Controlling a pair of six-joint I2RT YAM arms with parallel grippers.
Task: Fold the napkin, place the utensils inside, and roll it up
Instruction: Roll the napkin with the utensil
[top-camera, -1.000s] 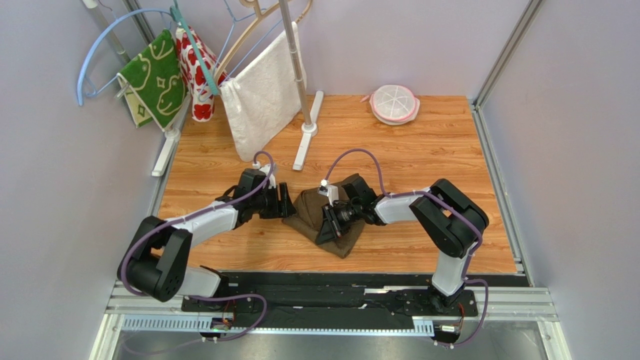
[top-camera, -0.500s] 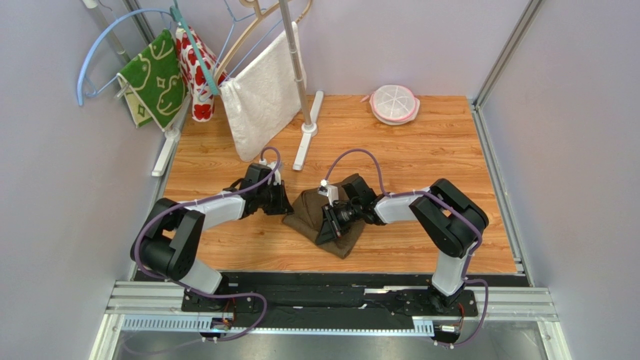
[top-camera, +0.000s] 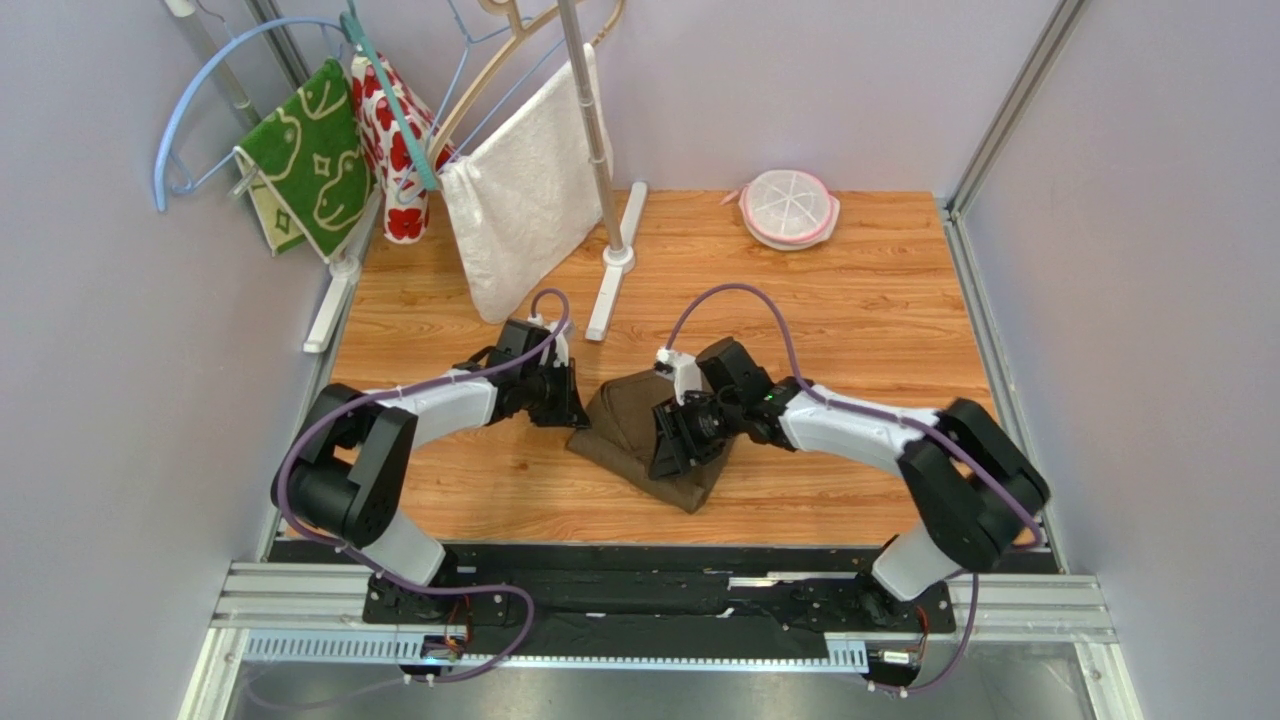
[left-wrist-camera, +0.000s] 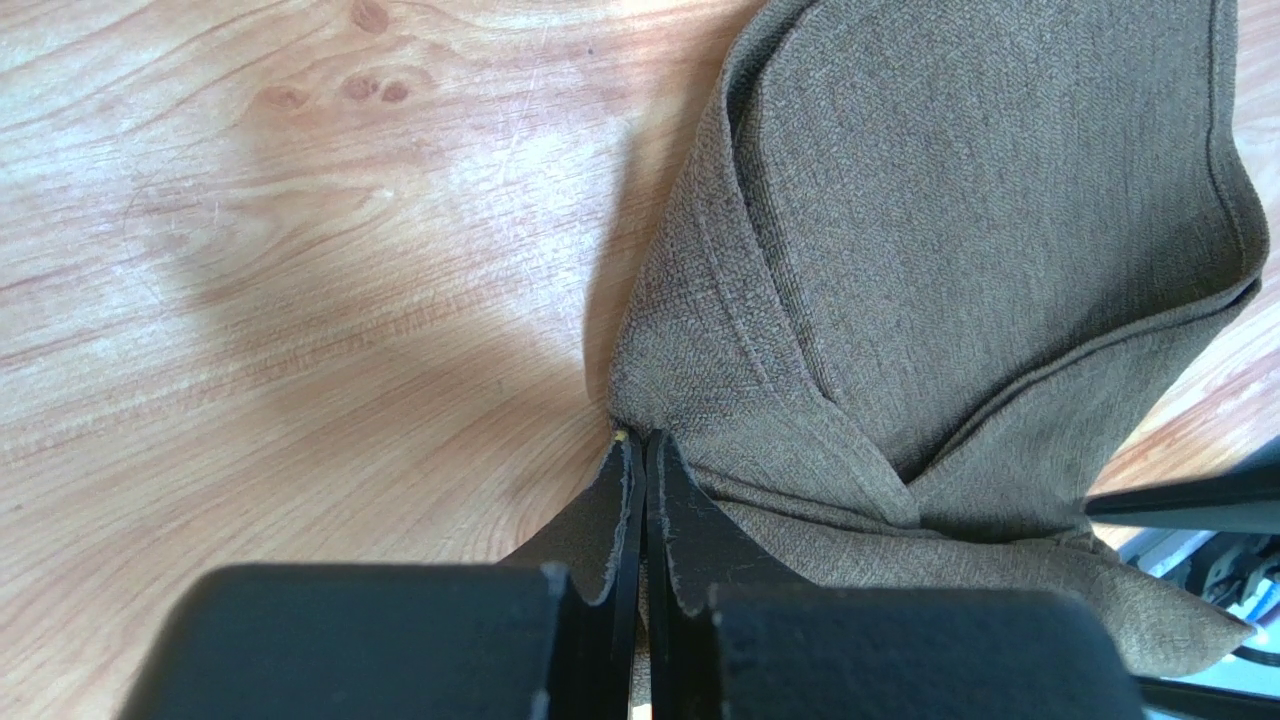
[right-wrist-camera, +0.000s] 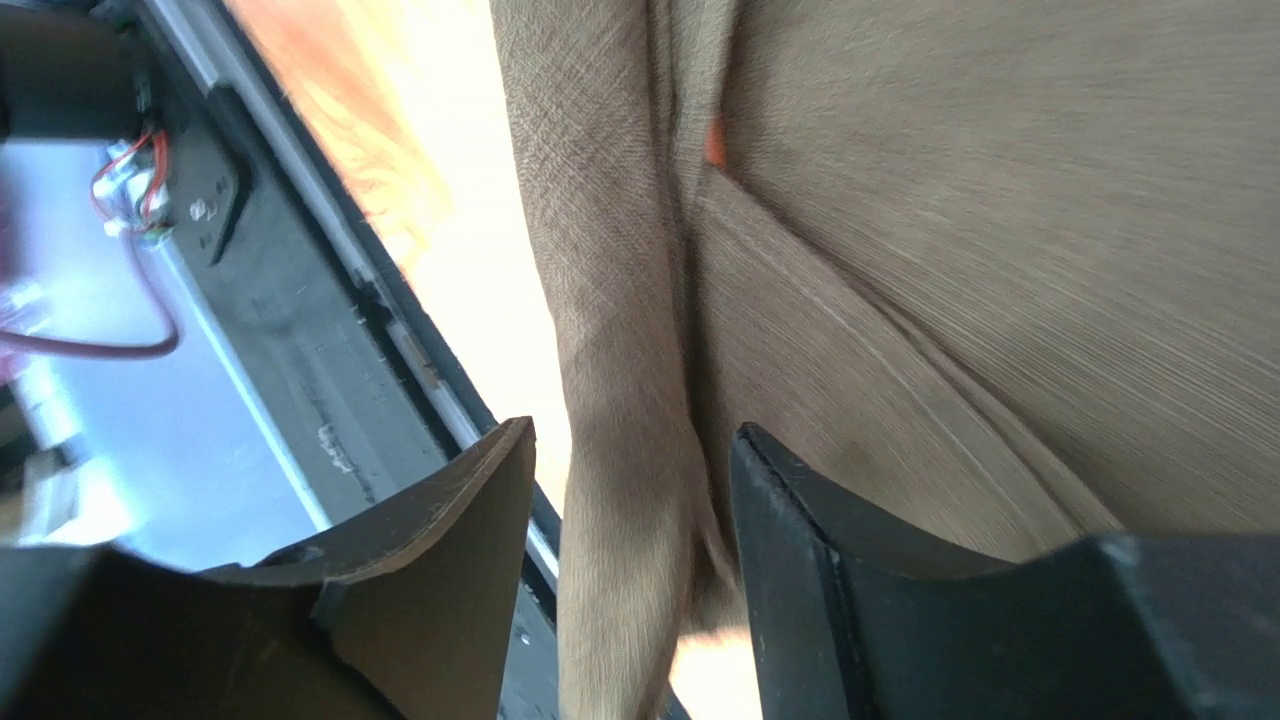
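Touching napkin (top-camera: 619, 423) edge, left end effector (left-wrist-camera: 643, 444) fully closed; right end effector (right-wrist-camera: 631, 435) spread wide astride fold.

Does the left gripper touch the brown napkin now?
Cannot tell. In the left wrist view the shut left gripper ends at the corner of the napkin, but neither contact nor gap shows plainly.

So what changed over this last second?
The left fingers snapped shut at the left edge of the napkin; a pinch on cloth can't be confirmed. The right fingers spread open astride a fold, and that arm's elbow swung outward. The napkin stayed bunched where it was.
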